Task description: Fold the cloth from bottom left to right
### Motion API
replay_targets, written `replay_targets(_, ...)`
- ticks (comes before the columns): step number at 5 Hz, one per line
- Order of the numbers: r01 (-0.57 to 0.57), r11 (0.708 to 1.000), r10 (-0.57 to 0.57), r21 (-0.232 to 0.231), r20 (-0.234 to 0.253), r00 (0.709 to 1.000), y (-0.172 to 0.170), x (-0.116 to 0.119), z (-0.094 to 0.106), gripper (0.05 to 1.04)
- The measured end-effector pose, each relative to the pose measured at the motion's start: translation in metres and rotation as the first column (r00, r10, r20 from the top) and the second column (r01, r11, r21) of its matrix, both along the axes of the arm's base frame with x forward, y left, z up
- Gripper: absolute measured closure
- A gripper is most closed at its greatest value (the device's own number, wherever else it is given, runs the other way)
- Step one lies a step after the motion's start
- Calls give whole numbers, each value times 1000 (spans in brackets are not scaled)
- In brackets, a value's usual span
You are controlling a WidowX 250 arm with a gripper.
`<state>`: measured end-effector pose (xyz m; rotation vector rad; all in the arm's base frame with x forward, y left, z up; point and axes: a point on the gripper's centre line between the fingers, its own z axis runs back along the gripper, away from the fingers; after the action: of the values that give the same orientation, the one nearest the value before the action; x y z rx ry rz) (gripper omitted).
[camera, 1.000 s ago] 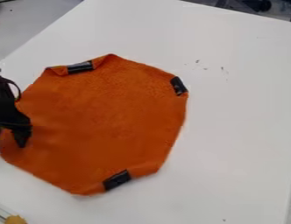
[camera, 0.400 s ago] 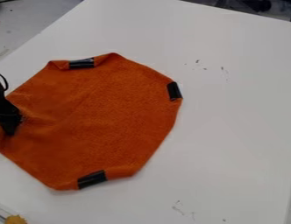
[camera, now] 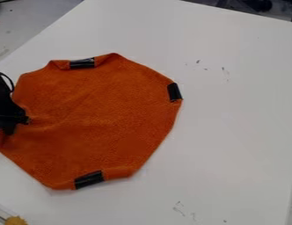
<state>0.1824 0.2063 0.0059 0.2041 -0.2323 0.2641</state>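
Three black strips (camera: 175,92) sit along the edge of the orange cloth (camera: 101,114), which I see spread over the left part of the white bench (camera: 242,132). I have my hand (camera: 16,125) at the cloth's left side, where creases run out from it. I can't tell how far open it is, or whether it has hold of any fabric.
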Motion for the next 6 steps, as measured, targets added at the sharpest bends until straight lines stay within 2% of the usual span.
replay_targets(1,37,997,-34,62,-41,999,-25,12,28,984)
replay_targets(2,104,989,-97,109,-69,993,-75,41,52,1012)
replay_targets(3,125,992,-123,6,-122,985,-117,56,22,1014)
replay_targets(4,129,988,-139,-89,-116,983,-143,67,1,988)
replay_targets(5,138,985,-148,-107,-86,985,-156,78,-2,813)
replay_targets(6,164,981,-174,-107,-89,981,-175,85,1,534)
